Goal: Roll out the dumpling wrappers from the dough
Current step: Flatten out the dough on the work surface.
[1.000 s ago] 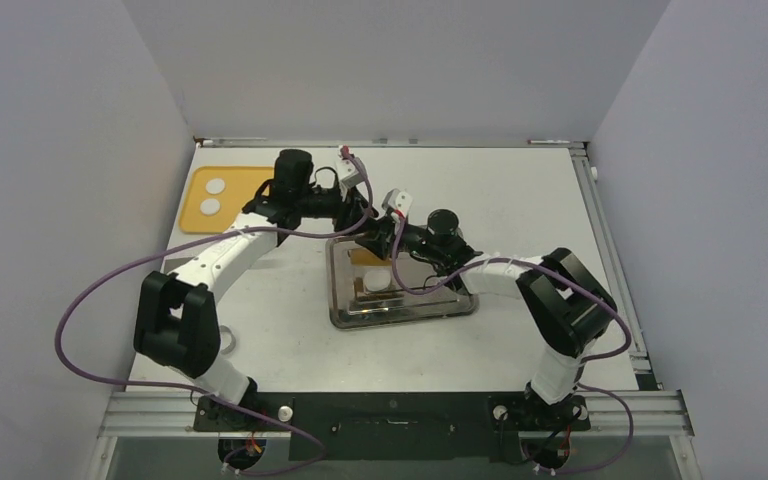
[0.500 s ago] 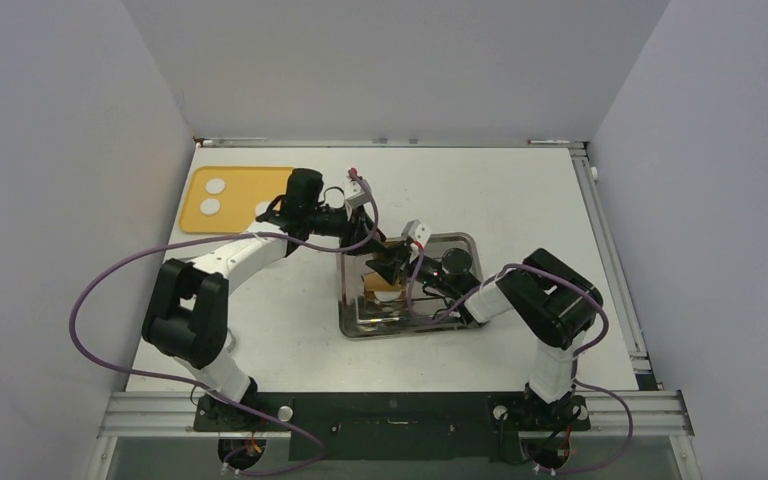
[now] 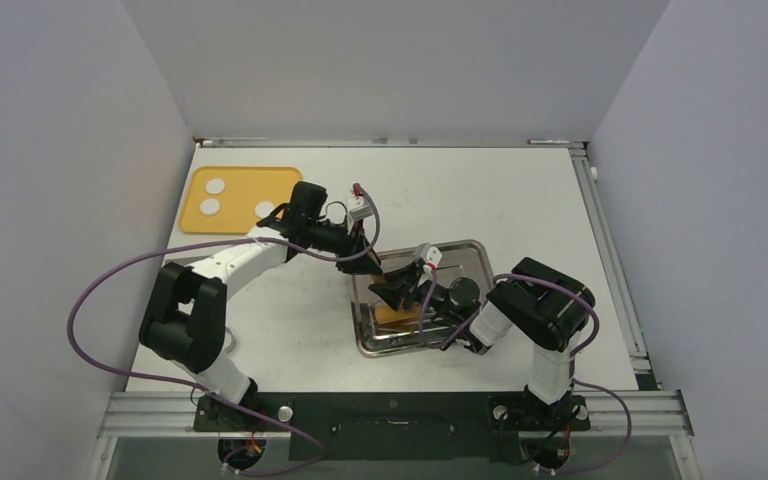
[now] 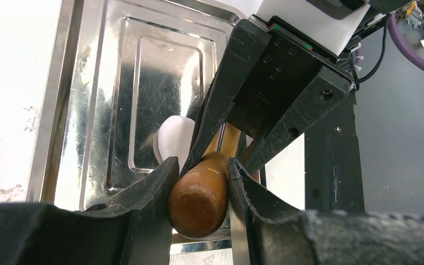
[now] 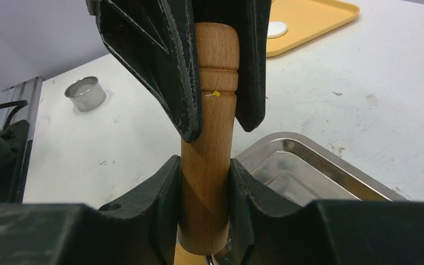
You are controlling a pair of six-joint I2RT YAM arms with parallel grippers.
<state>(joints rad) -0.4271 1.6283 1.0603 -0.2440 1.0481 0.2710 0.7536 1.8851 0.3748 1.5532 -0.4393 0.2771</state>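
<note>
Three dough rounds (image 3: 217,186) lie on the yellow tray (image 3: 245,190). The left gripper (image 4: 201,164) pinches one end of the rolling pin (image 5: 210,138). The right gripper (image 5: 203,164) pinches the other end, above a dough lump (image 4: 175,138) in the metal tray (image 4: 66,110).

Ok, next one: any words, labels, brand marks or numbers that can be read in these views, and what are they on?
No readable text in any view.
Rolling pin: bare wood with one small yellow speck, no print.
Steel tray: scratches and reflections only, no stamp visible.
Yellow tray: plain.
Metal ring: no marking visible, though it is small in the picture.
</note>
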